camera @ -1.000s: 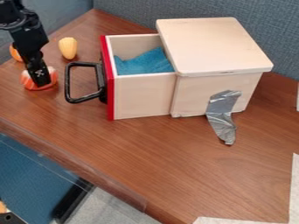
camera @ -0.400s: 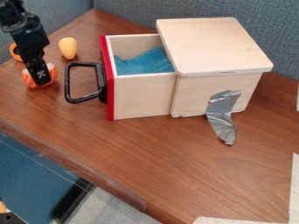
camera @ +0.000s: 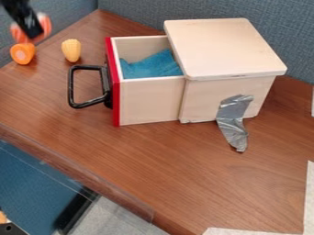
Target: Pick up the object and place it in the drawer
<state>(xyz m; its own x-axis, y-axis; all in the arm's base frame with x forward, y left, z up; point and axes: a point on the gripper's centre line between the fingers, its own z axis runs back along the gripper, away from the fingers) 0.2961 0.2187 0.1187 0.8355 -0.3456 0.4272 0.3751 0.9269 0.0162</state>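
While gripper (camera: pixel 34 35) clasps orange-white object (camera: pixel 18 33), woodgrain table (camera: pixel 178 170) spreads below; blue-grey partition (camera: pixel 131 13) behind.

Bright, even light; soft sheen on the brown worktop (camera: pixel 184 170), faint shadows beside the box (camera: pixel 150 103). The end effector (camera: pixel 32 33) is blurred.

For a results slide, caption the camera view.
Robot hand holding an orange-and-white object aloft, with a wooden drawer standing open, blue cloth inside.
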